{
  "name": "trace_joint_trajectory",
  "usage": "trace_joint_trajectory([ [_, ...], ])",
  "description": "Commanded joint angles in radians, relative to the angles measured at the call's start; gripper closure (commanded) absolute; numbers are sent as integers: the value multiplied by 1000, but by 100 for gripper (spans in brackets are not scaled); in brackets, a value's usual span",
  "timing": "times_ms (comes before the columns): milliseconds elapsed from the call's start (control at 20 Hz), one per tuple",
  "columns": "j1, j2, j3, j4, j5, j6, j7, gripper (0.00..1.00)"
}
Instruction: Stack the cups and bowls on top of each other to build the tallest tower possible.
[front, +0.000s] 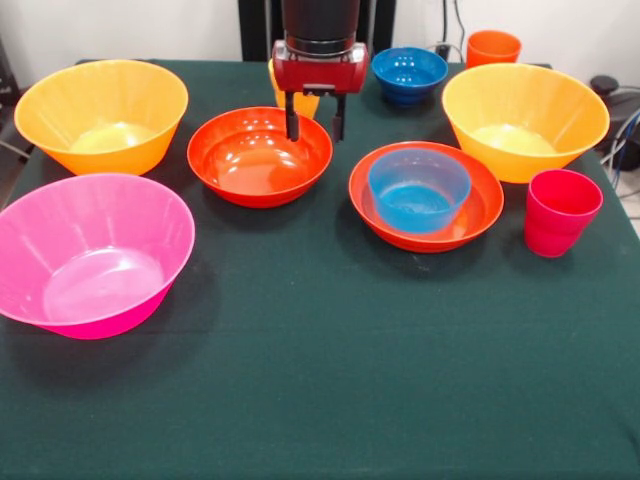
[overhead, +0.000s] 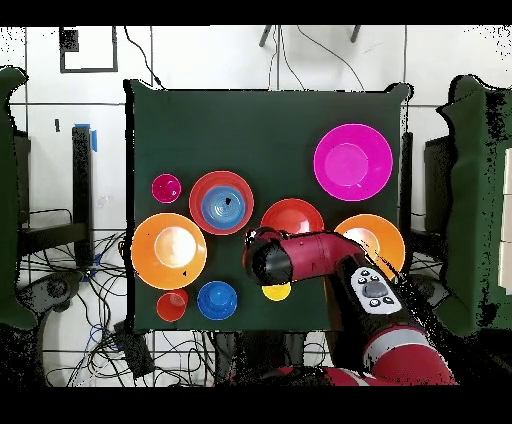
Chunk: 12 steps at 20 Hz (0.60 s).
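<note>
Across the green tabletop (front: 320, 380) the bowls and cups are sitting apart, with only one pair nested and no tower standing. At the back, the tool (front: 314, 118) is hanging over the far rim of an empty red-orange bowl (front: 259, 155), its two dark fingers (front: 292, 118) pointing down with a moderate gap between them, gripping nothing. Partly hidden behind the tool, a yellow cup (front: 306, 103) is peeking out. Beside that bowl in the front view, a second red-orange bowl (front: 427, 196) is holding a small blue bowl (front: 418, 188) inside it. Another small blue bowl (front: 409, 73) is resting at the back, near an orange cup (front: 492, 47). Two large orange-yellow bowls are sitting toward opposite sides, one (front: 101, 113) at the picture's left and one (front: 525, 119) at its right. A red-pink cup (front: 561, 211) is standing upright just in front of the right one. Nearer the camera on the left, the large pink bowl (front: 90, 252) is standing flat on its base, alone.
</note>
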Motion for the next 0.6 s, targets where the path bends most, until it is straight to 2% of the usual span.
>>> trace_joint_trajectory([
  [50,0,72,75,-76,-83,64,-98,0],
  [600,8,91,72,-82,-76,58,-86,0],
])
